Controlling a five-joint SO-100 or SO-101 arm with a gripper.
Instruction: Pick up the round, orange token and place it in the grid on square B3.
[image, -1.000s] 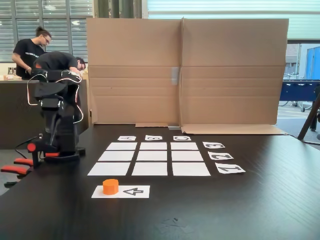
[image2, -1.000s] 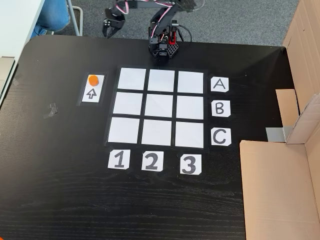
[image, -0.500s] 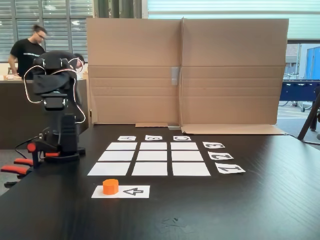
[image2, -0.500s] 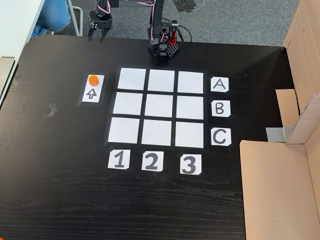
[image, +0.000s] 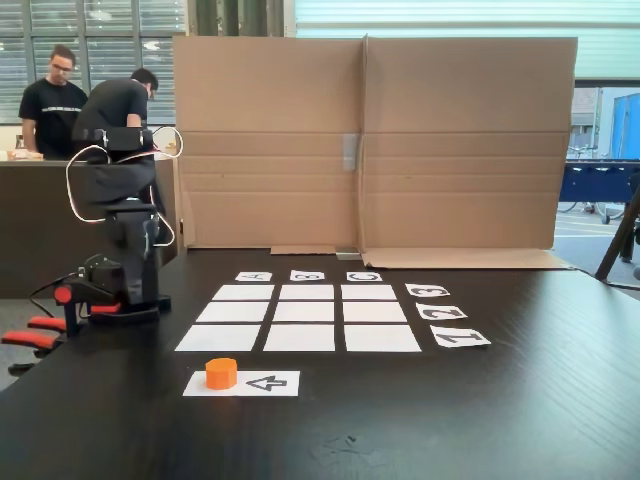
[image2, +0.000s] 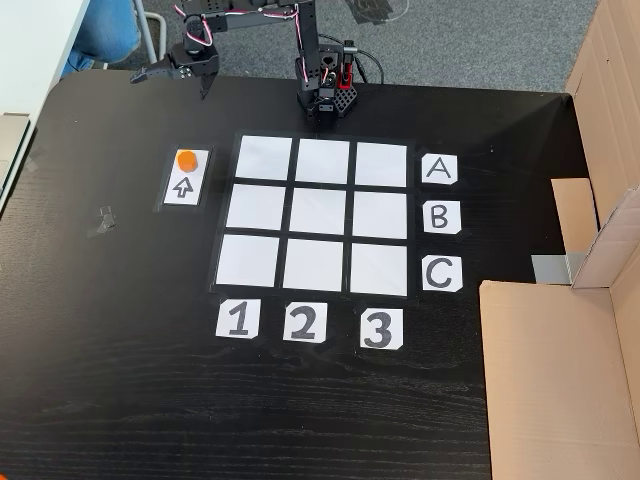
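my gripper (image2: 172, 78) is spread wide, holding nothing, up in the air over the far edge of the black wood-grain desk (image2: 120, 380), well short of the small bright-orange round token (image2: 186, 159). the token sits on the white paper sheet with a black arrow (image2: 184, 180), on the end by the arrowhead, just beside column 1 of the nine-cell white paper grid (image2: 312, 215).

risks from here, as i judge them:
- token is short and narrow; if i come down off-centre, one finger lands on top or nudges it off the sheet instead of straddling it.
- descending too far drags a fingertip on the paper and shifts the sheet.
- shallow pinch on a smooth cylinder could let it slip out mid-carry.
- target is the plain white square b3 (image2: 380, 215), middle row, column next to the "B" label (image2: 440, 217). all nine cells look alike, so miscounting row or column is the easy mistake; the low fixed view shows the labels reversed.
- release from height: it may roll or bounce into a neighbouring cell.
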